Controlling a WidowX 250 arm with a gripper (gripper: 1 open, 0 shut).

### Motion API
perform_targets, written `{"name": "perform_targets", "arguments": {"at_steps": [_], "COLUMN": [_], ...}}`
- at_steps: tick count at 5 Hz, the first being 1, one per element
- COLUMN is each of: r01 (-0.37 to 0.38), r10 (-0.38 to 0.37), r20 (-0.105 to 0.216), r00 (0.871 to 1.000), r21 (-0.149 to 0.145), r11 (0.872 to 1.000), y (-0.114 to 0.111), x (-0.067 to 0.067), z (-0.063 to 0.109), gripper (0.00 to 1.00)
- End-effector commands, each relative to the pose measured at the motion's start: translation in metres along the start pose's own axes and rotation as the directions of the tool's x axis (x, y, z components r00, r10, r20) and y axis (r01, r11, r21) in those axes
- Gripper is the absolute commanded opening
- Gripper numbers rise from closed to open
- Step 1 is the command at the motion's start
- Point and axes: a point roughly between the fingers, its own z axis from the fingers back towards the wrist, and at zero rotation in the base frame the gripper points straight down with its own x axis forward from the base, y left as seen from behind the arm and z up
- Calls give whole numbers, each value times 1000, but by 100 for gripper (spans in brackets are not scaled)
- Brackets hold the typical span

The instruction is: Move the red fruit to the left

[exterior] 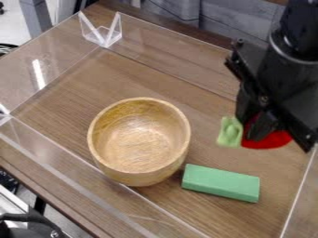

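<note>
Wood-grain tabletop [137, 79] inside clear walls carries the scene; at its right side the red fruit [267, 140] is seen, mostly hidden beneath the hand [258, 128], its green leaf poking out leftward. Judged light, hard and slippery, it is best pinched across its round body. The hand is narrowly parted and appears clamped on it. A wooden bowl [139, 140] and green block [221, 181] lie nearby.

bright, even light; glare streaks the clear walls [56, 56], and the dark arm [280, 79] is fairly sharp
</note>
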Motion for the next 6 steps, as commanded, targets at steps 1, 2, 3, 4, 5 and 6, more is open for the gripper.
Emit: {"name": "perform_targets", "arguments": {"at_steps": [1,2,3,4,5,6], "r01": [-53,-82,-118,-156,-186,-228], "r10": [53,81,117,155,186,228], "r20": [46,39,37,32,28,20], "r00": [998,996,992,987,982,973], "r21": [9,7,9,5,-1,-1], "r11": [999,997,993,988,983,974], "y": [17,19,22,21,16,15], "x": [3,-4,2,10,19,20], "z": [1,-13,-7,-2,5,-3], "gripper": [0,0,0,0,0,0]}}
